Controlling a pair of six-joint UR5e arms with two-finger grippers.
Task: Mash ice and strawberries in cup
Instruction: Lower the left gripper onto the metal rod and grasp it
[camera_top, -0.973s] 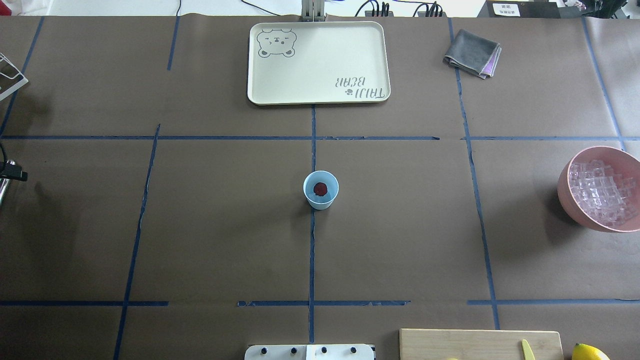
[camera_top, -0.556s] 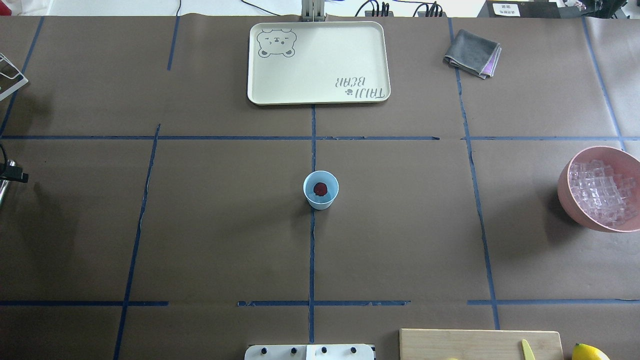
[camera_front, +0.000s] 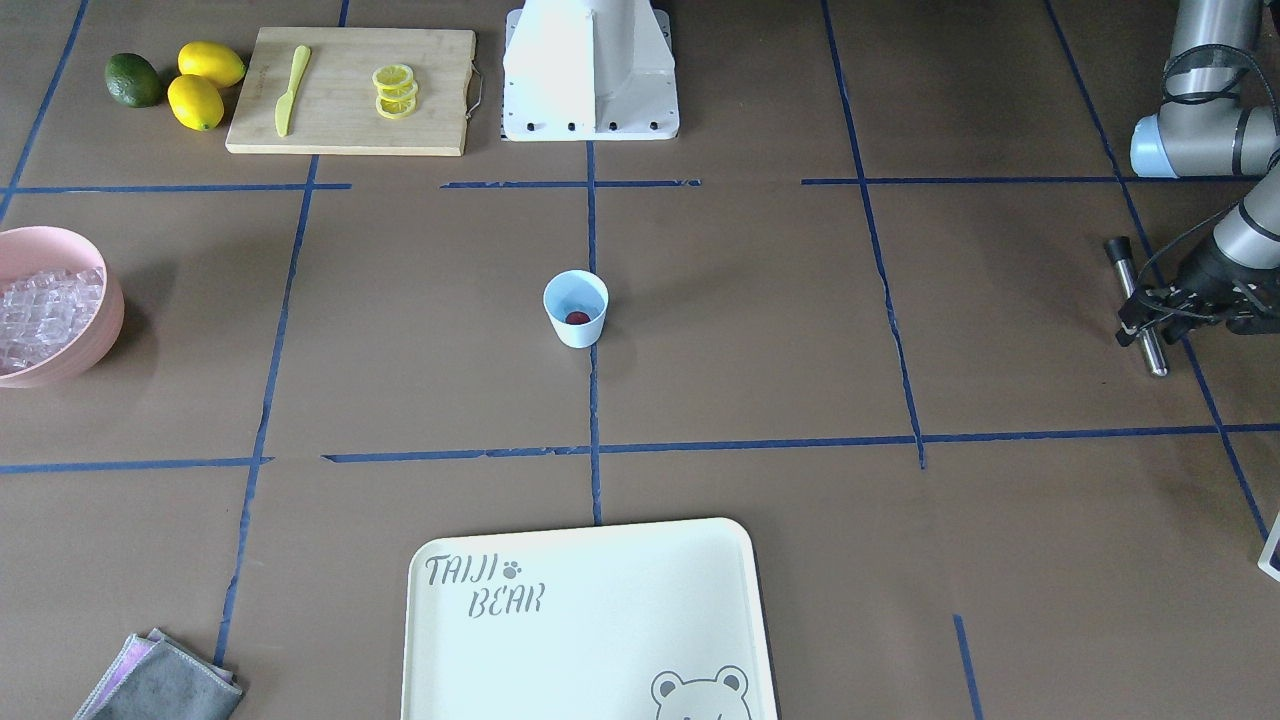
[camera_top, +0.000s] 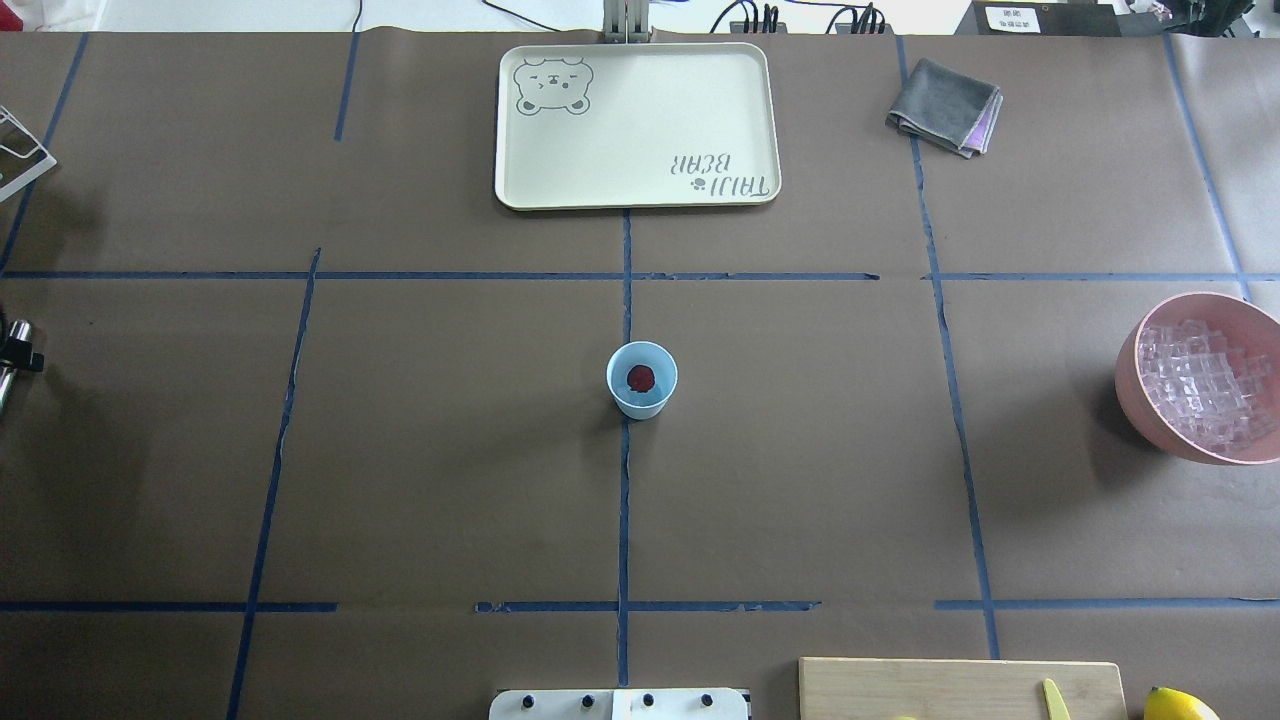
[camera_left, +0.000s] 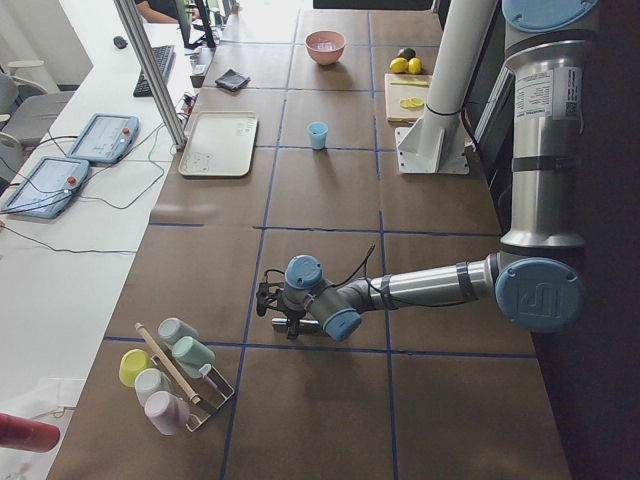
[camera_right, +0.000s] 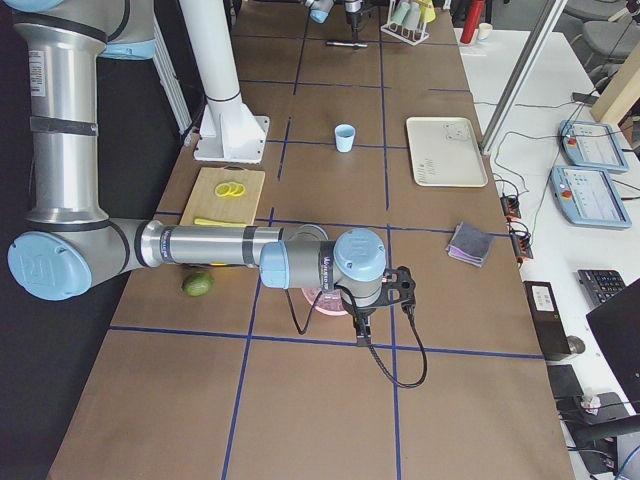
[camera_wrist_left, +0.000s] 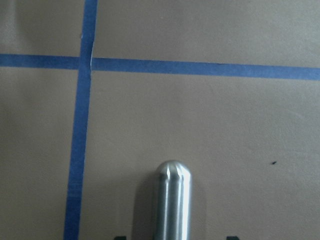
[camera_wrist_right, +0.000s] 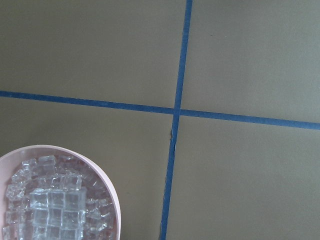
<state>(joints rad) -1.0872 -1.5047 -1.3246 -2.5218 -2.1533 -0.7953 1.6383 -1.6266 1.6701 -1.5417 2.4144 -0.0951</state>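
Only from the front, the left tool shows, pinching a steel rod.

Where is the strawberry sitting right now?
The strawberry lies inside the pale-blue cup at the table's centre in the overhead view, on the middle blue tape line, between the bear tray beyond it and the robot's base plate.

The small pale-blue plastic cup stands alone mid-desk, open brown desk all around. The cream rectangular tray and pink ice-filled bowl lie well apart from it.
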